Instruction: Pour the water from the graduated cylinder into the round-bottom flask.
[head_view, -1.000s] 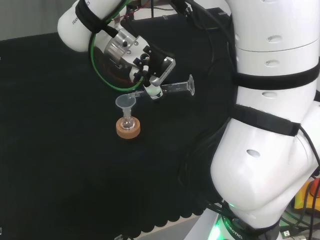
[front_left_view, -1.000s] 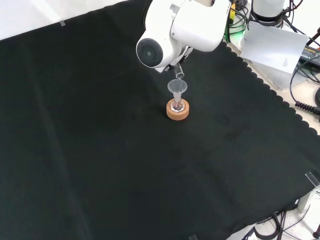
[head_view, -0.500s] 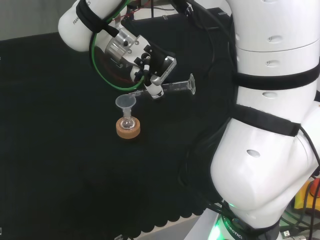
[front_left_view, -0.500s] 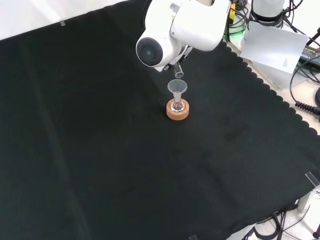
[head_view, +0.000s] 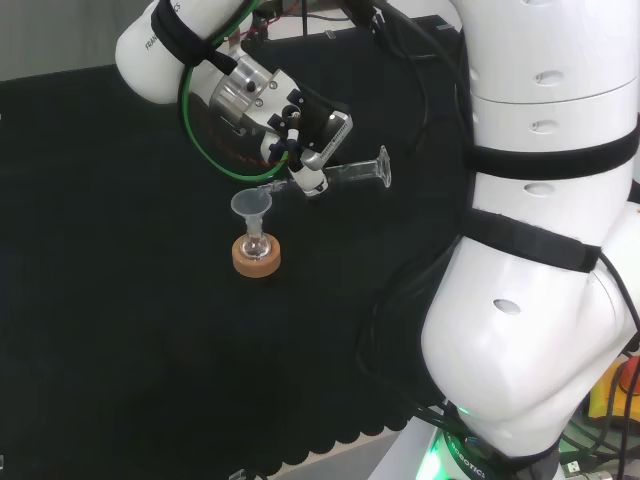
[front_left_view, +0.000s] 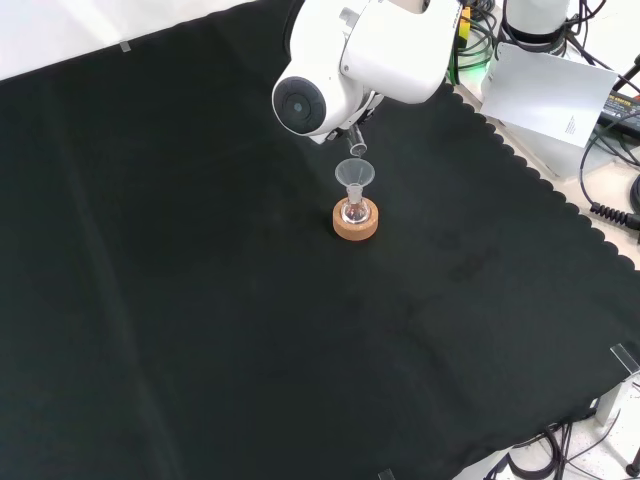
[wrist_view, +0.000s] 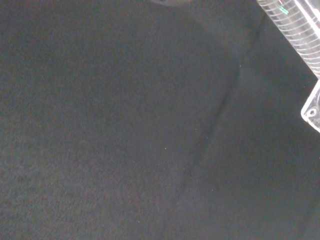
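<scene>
Black cloth (front_left_view: 200, 300) is covering pretty much the whole table, and its scalloped edge (front_left_view: 540, 180) is running down the right side in the front view. Past that edge, a white sheet of paper (front_left_view: 550, 95) is lying next to a tangle of black cables (front_left_view: 605, 190). A pale strip of surface (front_left_view: 90, 30) is showing along the top left.

Graduated cylinder (head_view: 340, 175): clear plastic, held nearly level above the bench, its mouth end just over the funnel (head_view: 252, 204), its foot away to the right in the head view.
Round-bottom flask (head_view: 256, 243): small, clear glass, upright in a cork ring (head_view: 256, 259), the clear funnel standing in its neck.
</scene>
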